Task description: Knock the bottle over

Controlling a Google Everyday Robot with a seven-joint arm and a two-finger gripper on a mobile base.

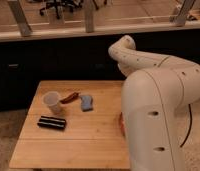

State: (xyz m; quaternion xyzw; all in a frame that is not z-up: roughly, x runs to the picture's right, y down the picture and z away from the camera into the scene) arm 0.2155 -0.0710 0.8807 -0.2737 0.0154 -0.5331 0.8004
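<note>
No bottle shows in the camera view; it is either hidden behind the arm or out of view. My white arm (158,100) fills the right half of the picture and covers the right side of the wooden table (78,145). The gripper is not in view, since only the arm's elbow and upper links show. A thin orange-red sliver (121,122) peeks out at the arm's left edge, too little to identify.
On the table's left part stand a white cup (52,102), a red-brown elongated item (69,97) beside it, a blue cloth-like item (86,103) and a flat black bar (52,122). A dark counter front runs behind the table.
</note>
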